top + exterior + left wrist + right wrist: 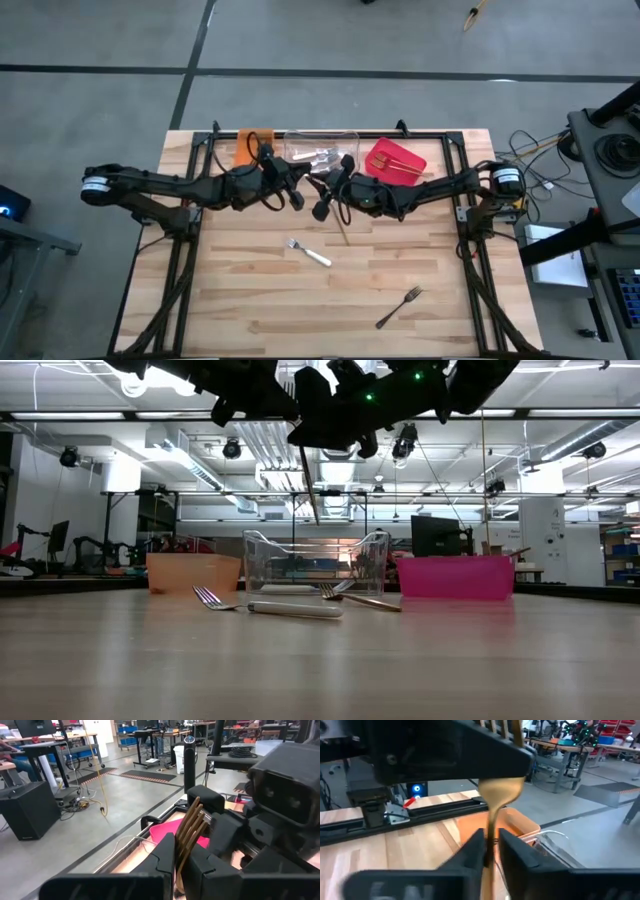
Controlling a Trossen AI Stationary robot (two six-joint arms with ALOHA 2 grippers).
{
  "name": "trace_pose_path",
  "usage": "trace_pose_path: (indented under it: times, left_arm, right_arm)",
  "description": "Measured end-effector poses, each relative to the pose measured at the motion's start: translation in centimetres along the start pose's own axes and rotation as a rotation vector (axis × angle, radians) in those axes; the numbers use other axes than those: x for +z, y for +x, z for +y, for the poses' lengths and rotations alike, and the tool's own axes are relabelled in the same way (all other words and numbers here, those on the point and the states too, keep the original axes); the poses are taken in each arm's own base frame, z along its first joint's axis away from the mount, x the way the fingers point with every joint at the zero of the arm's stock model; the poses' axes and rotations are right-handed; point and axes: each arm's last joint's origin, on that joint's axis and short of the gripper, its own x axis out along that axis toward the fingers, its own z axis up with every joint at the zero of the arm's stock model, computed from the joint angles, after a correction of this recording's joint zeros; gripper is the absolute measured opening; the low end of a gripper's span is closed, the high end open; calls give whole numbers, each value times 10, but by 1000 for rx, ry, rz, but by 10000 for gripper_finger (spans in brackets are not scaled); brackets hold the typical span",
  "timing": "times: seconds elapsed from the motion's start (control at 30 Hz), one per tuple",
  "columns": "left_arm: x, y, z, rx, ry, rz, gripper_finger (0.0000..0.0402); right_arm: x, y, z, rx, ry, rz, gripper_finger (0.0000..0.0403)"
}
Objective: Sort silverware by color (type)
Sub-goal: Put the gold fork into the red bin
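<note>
Nearest, toward the lower right of the high view, a dark fork (pixel 400 305) lies alone on the wooden surface (pixel 250 300). Further in, near the middle of the frame, a silver fork (pixel 310 252) with a pale handle lies flat, well apart from the dark one.

Above that, both arms meet over the centre of the surface with a gold fork (pixel 344 228) between them, lifted clear of the wood. The left end effector (pixel 180 855) is clamped together on the tine end; the tines stick out past its dark fingers (pixel 160 860) in the left wrist view. The right end effector (pixel 491 842) is pinched on the handle of the same fork lower down, one finger pressed to each side. In the high view another gold fork lies on the wood just below the two, slanting toward the bottom of the frame.

Farthest, along the top edge of the surface, three bins stand in a row: an orange bin (pixel 255 143) on the left, a clear bin (pixel 345 140) in the middle with silver pieces (pixel 318 156) in it, and a red bin (pixel 375 160) on the right holding gold forks (pixel 400 160).
</note>
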Motion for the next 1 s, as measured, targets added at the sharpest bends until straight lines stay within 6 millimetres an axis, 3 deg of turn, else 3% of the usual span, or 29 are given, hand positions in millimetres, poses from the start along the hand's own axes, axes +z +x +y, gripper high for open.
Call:
trace_pose_path:
  times: [0.1,0.37,0.53,0.8,1.0]
  left_arm:
    - [0,0,0,-1,1,-2,0]
    - [-1,0,0,-4,32,7,5]
    - [1,-2,0,-26,70,0,44]
    - [19,-19,10,-24,206,-59,123]
    - [38,-44,25,-8,279,-127,150]
  right_arm:
    - [0,0,0,5,0,-2,18]
    - [-1,-1,0,4,2,23,12]
    - [2,-3,-4,-8,-18,105,11]
    - [38,0,-22,-50,-138,449,11]
    - [71,1,-64,71,-40,754,11]
